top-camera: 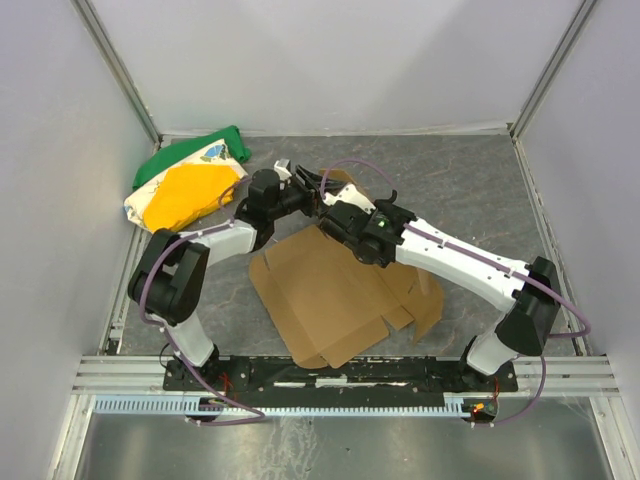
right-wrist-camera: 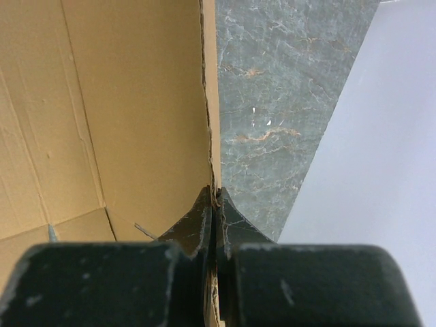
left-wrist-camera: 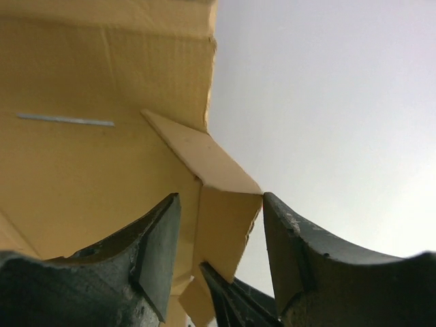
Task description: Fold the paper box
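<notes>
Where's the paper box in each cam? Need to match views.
Top external: paper box at the centre of the table, far edge raised.
Left wrist: paper box fills the left, with a flap inside the open left hand.
Right wrist: paper box fills the left half, its edge pinched in the shut right hand.
Shared landmark: the pale wall, in all three.

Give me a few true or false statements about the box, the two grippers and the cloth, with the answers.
1. The right gripper is clamped on an edge of the box. True.
2. The left gripper is shut tight. False: it is open, with a flap between its jaws.
3. The cloth lies on the box. False: it lies apart from it, at the table's far left corner.
4. Most of the box lies on the table as an unfolded sheet. True.
</notes>
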